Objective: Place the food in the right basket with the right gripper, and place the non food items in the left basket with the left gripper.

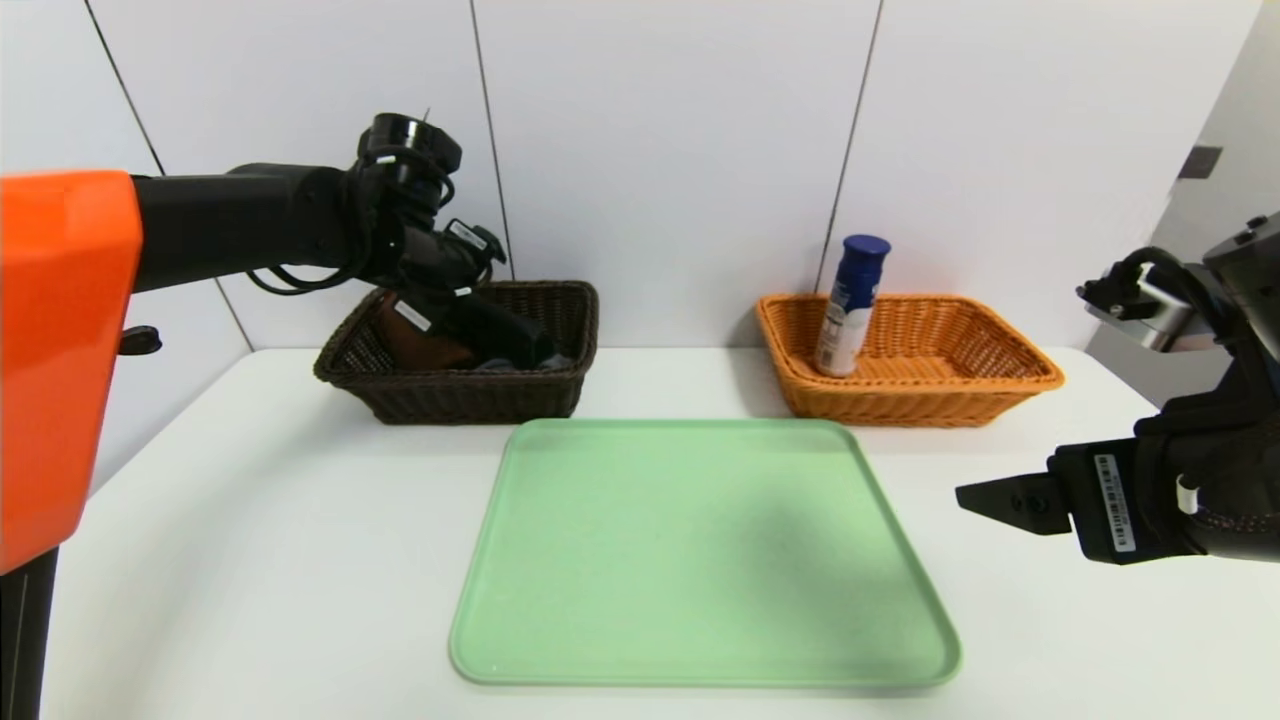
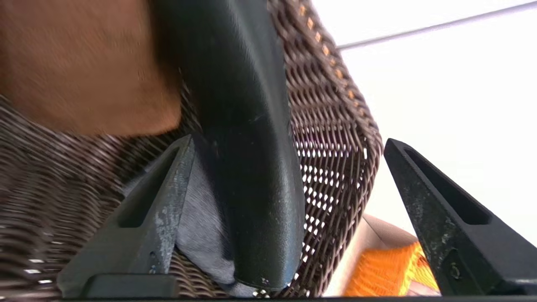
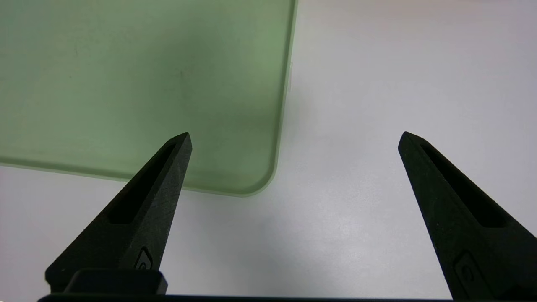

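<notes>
- The left gripper (image 2: 289, 138) has its jaws spread wide over the dark brown basket (image 1: 480, 408), with the smooth black case lying between them, ungripped.
- The right gripper (image 3: 296, 134) is idle at 3 o'clock from the tray's middle, its jaws wide apart and holding nothing, over the tray's edge and the white tabletop.
- The left arm (image 1: 240, 220) reaches in from between 9 and 10 o'clock, its orange shell (image 1: 65, 360) nearest the robot; the wrist bends down steeply into the basket.
- The right arm (image 1: 1225, 430) comes in from 3 o'clock, its gripper pointing inward.
- The dark brown basket sits at 10 o'clock; inside it, the brown towel (image 2: 88, 67) lies beside the black case, and the dark grey towel (image 2: 201, 222) is partly covered.
- The orange basket (image 1: 910, 408) sits between 1 and 2 o'clock, and the blue-capped bottle (image 1: 850, 305) stands inside, slightly tilted, near its left end.
- The pale green tray (image 1: 700, 550) lies bare on the white table (image 1: 250, 520).
- White wall panels (image 1: 670, 150) with thin dark seams rise at 12 o'clock; a greyer surface (image 1: 1190, 260) shows toward 2 o'clock.
</notes>
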`<state>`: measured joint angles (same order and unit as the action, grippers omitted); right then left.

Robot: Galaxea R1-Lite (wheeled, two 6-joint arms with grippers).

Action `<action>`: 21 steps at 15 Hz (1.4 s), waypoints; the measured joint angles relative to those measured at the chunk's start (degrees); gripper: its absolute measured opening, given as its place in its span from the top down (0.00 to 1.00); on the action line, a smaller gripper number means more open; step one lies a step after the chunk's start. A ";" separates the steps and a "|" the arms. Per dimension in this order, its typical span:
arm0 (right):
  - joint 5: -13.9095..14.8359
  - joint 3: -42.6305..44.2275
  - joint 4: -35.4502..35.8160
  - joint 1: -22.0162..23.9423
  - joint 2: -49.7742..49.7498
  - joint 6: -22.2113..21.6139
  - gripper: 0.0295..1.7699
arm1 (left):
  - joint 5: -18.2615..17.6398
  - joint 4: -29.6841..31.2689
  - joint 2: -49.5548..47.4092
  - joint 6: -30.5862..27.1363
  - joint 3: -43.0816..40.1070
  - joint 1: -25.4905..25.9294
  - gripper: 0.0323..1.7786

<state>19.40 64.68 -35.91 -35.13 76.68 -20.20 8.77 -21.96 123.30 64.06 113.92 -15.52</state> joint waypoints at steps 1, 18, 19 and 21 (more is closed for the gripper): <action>-0.02 0.00 -0.02 0.00 -0.22 0.02 0.04 | 1.12 -0.23 -0.65 -1.16 0.00 -0.02 0.09; -2.21 -2.56 5.07 3.02 -5.18 11.28 0.04 | -2.02 -1.85 -42.86 -71.69 -38.21 -0.24 0.05; -3.77 -3.83 5.24 4.18 -6.07 12.85 0.04 | -1.49 -1.83 -46.46 -71.85 -41.35 -0.24 0.05; -4.33 -4.92 5.49 7.85 -8.37 13.75 0.04 | -0.26 -1.72 -53.98 -71.85 -46.89 0.72 0.05</action>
<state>15.07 59.76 -30.43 -27.28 68.30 -6.45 8.51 -23.67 69.32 -7.79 67.04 -14.80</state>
